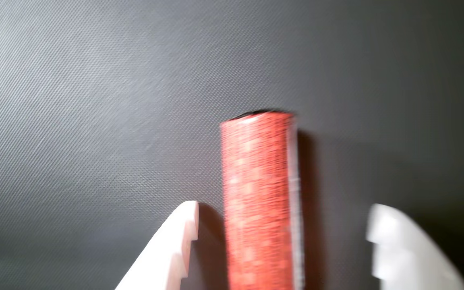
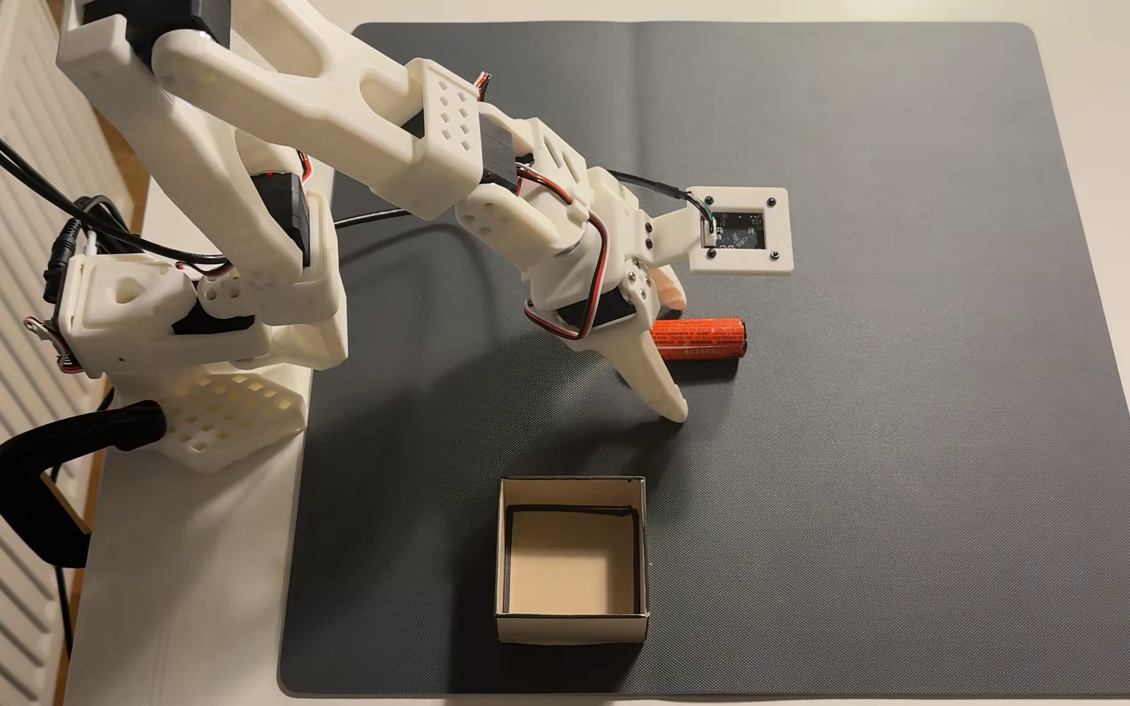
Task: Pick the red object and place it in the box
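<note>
The red object lies flat on the dark mat, its long axis running left to right in the fixed view. The gripper has its jaws apart, one on each side of the cylinder near one end, and neither appears to touch it. In the wrist view the left fingertip sits just beside the wrapper, while the right one stands farther off. The box sits open on the mat nearer the camera, apart from the cylinder and with nothing inside it.

The off-centre straddle is the main risk, in my judgement. If the jaws close as they stand, the near finger meets the cylinder first and may roll or nudge it sideways before the far finger arrives (a round, crinkly wrapper gives little friction). Gripping so close to one end could also let the free end droop or pivot on the lift, and a tilted cylinder might catch the box wall on the way in.

The wrist view is motion-blurred, so the exact gap at either fingertip is hard to read, and the cylinder's near end is cut off by the bottom edge. In the fixed view the arm covers that same end of the red object, and the far finger is mostly hidden behind the wrist, so how low the jaws sit over the mat is uncertain.
</note>
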You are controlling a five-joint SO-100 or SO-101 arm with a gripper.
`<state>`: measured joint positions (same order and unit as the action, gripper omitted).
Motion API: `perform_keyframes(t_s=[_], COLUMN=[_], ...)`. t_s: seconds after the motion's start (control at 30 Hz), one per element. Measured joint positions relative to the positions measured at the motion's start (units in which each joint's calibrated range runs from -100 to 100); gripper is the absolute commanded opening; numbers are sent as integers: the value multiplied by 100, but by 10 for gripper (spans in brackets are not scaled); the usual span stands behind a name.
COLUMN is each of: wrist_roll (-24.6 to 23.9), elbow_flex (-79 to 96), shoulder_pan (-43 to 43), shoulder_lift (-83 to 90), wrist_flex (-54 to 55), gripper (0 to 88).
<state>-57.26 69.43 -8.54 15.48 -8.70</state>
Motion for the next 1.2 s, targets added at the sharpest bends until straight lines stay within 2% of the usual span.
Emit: perform_keyframes(t_s=[0.17, 0.47, 0.5, 0.7, 1.2], wrist_roll=[22, 22, 22, 286, 405], elbow_flex=[-36, -64, -64, -237, -1624], shoulder_pan=[7, 0, 0, 141, 260], shoulder_lift=[-26, -60, -60, -69, 2104], wrist_flex=[70, 52, 52, -130, -3278], gripper=[123, 65, 8, 8, 8])
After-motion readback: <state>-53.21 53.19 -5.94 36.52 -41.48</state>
